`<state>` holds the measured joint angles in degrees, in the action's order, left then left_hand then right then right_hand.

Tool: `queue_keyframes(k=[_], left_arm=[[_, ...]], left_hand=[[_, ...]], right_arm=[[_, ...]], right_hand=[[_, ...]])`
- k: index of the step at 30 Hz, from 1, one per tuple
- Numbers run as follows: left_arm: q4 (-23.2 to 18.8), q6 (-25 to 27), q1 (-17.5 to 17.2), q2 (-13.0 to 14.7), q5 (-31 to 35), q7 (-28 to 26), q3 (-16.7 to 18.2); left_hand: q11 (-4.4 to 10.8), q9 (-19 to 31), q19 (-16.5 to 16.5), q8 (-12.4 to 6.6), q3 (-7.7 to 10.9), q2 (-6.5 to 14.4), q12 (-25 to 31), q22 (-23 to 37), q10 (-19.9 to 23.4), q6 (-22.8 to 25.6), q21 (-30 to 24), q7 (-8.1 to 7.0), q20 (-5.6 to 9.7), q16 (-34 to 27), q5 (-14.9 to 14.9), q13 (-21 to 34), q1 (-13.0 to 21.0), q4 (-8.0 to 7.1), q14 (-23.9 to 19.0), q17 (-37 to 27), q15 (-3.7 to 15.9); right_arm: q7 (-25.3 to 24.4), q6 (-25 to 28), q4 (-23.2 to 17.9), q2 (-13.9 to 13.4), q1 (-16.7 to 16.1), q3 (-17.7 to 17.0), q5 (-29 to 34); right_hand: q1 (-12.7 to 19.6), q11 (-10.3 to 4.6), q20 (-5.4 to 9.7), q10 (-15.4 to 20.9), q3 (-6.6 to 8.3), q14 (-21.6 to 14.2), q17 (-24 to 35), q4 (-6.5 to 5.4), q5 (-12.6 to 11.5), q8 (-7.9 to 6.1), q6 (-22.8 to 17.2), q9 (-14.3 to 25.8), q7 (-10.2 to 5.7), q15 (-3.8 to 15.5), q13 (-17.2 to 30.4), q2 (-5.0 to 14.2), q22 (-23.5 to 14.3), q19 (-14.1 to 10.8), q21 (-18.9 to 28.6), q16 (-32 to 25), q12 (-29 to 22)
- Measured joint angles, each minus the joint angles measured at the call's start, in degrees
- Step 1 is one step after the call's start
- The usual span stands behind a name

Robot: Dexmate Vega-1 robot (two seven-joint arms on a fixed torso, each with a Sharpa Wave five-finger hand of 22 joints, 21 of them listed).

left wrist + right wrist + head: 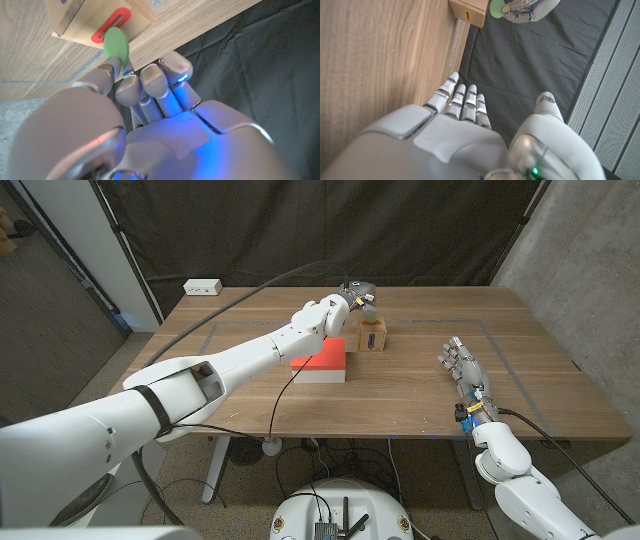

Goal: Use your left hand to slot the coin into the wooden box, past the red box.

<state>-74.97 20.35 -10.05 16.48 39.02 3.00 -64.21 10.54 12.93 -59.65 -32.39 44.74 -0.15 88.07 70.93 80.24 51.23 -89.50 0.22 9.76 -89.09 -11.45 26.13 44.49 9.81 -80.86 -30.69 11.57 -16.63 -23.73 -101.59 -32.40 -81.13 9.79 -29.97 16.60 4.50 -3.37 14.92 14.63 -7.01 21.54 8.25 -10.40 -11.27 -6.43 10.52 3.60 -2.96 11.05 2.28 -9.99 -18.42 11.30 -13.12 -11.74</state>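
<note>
Head view, nearest first: the right hand (463, 367) waits above the near right part of the wooden table (540, 395), fingers apart and holding nothing, well clear of the work, presumably so it cannot get in the left arm's way. Further in, the red box (322, 361) lies near the table's middle, and the left arm passes over it, which fits the instruction to go past it and not around. Just beyond and to the right stands the wooden box (373, 335), upright, its slotted top facing up. Above it the left hand (355, 296) pinches the green coin (369, 309) between thumb and a finger. In the left wrist view the coin (116, 43) is held on edge, its rim at the end of the red-ringed slot (110, 25) of the box (80, 17), turned that way, I judge, so it can drop in; it looks not yet inserted.
</note>
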Motion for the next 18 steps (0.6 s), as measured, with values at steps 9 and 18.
queue_keyframes(k=[9, 18], left_arm=[[1.5, -1.48, 0.37, -0.33, 0.09, -0.58, -0.41], [2.61, -2.57, 0.61, -0.61, 0.1, -1.09, -0.55]], left_hand=[[0.0, -0.16, 0.07, 0.0, -0.02, 0.0, 0.0, 0.0, 0.0, 0.0, 0.0, 0.0, 0.07, 0.0, 0.0, 0.05, 0.0, 0.02, 0.0, 0.43, 0.0], [-0.22, -0.22, 0.07, 0.04, -0.02, 0.0, 0.0, 0.0, -0.22, 0.53, 0.0, -0.09, 0.07, 0.0, 0.0, -0.08, 0.0, 0.01, 0.0, 0.26, 0.0]], right_arm=[[-0.02, -0.06, 0.22, 0.09, 0.02, 0.08, -0.02], [-0.08, -0.07, 0.41, 0.16, 0.17, 0.24, -0.07]], right_hand=[[0.0, 0.0, 0.0, 0.0, 0.0, -0.02, 0.0, 0.0, 0.0, 0.0, 0.0, 0.0, 0.0, -0.02, 0.0, 0.0, 0.0, 0.0, 0.0, 0.0, 0.0], [0.0, 0.0, 0.0, 0.0, 0.0, -0.2, 0.0, 0.0, 0.0, 0.0, 0.0, 0.0, 0.0, -0.2, 0.0, 0.0, 0.0, 0.0, 0.0, 0.0, 0.0]])
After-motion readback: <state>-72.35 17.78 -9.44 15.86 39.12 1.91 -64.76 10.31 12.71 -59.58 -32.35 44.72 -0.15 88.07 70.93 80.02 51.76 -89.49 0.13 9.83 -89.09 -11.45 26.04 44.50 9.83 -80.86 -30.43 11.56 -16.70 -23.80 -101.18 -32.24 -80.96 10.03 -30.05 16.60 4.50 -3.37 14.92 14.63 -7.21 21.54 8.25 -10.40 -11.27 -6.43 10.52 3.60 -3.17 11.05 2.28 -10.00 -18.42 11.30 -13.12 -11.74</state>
